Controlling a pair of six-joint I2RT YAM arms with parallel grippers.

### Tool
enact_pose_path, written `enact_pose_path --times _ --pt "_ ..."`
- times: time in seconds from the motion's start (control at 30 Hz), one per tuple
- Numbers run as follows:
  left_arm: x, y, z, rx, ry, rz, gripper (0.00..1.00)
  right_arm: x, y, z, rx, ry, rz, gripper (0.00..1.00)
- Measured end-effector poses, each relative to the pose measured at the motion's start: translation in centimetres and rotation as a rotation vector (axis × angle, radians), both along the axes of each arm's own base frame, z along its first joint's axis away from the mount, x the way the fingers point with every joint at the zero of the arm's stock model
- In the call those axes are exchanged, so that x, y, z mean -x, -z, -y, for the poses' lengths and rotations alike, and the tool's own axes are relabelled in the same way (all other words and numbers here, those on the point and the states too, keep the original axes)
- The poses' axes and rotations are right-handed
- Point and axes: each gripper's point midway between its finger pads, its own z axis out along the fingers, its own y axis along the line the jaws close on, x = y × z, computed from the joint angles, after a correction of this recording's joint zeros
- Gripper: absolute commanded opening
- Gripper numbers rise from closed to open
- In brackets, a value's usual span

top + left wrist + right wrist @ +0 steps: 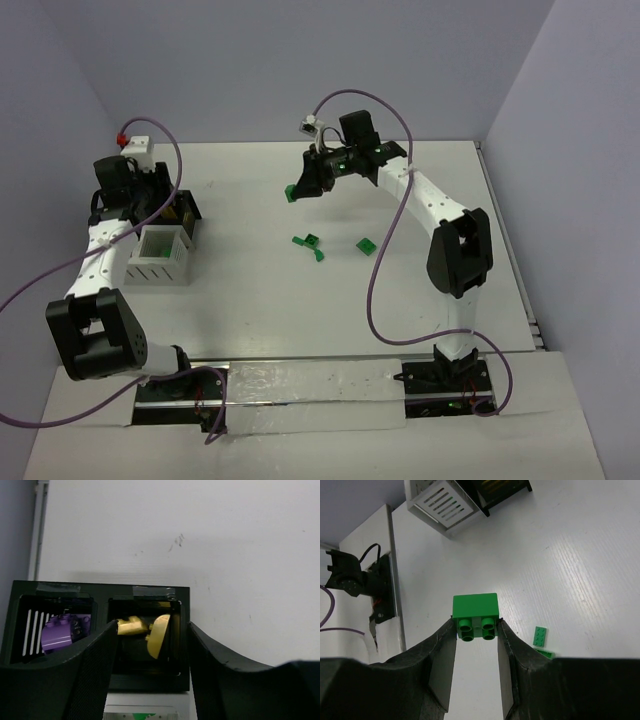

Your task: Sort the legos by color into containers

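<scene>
1. Right gripper (pixel 476 630): closed on a green brick (pixel 475 607), its fingertips pressing the two side faces, with the studded face turned toward the wrist camera. It hung above the far middle of the table (pixel 260 290).
2. Left gripper (pixel 152 627): jaws stood apart with nothing clamped between them. It was poised over the black tray (pixel 100 587) at the far left of the table.
3. Surface and room: the table was flat, matt and white, enclosed by plain lilac-grey walls (pixel 250 60) on three sides. Purple cables (pixel 375 290) looped from both arms.
4. Containers: the white slatted box (pixel 160 265) stood on the left, with the black tray touching its far side.
5. Loose green legos (pixel 308 240): these lay near the table's centre, with one more (pixel 366 244) just to their right, well apart from both containers.
6. Top view only: both arms, both containers and the loose pieces appeared together. The tray's contents were only partly hidden under the left gripper.
7. Left wrist view only: the tray showed two compartments. Yellow pieces (pixel 159 635) lay in the right one and a purple brick (pixel 62 632) in the left. Faint scuff marks (pixel 177 540) showed on the table beyond.
8. Right wrist view only: the grip on the green brick was plain, and a flat green plate (pixel 539 636) lay on the table below. The white box appeared at the upper edge.
</scene>
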Motion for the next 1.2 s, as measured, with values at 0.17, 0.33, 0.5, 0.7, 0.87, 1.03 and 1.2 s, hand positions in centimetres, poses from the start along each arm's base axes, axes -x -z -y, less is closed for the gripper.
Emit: enact_pose_path --times 0.17,0.33,0.5,0.7,0.87,1.03,1.2 --pt "0.4 -0.6 2.2 0.088 0.108 0.012 0.64 0.3 -0.4 -0.9 -0.015 -0.008 0.009 0.0" --pt "1.4 -4.4 7.4 0.276 0.351 0.061 0.64 0.4 -1.5 -2.1 -0.056 -0.022 0.029 0.0" --pt "3.8 -8.1 12.0 0.39 0.592 0.102 0.67 0.9 -3.6 -4.1 -0.147 -0.035 -0.014 0.0" --pt "7.7 -10.5 16.5 0.365 0.82 0.159 0.73 1.9 -7.0 -7.0 -0.323 -0.071 -0.153 0.0" --pt "10.4 -11.7 19.1 0.263 0.96 0.246 0.77 3.1 -8.0 -8.0 -0.392 -0.105 -0.292 0.0" --pt "11.6 -12.3 20.0 0.149 1.018 0.333 0.77 4.2 -8.1 -8.2 -0.401 -0.128 -0.369 0.0" --pt "11.9 -12.3 20.8 0.02 1.094 0.407 0.78 5.2 -8.0 -8.5 -0.391 -0.16 -0.388 0.0"
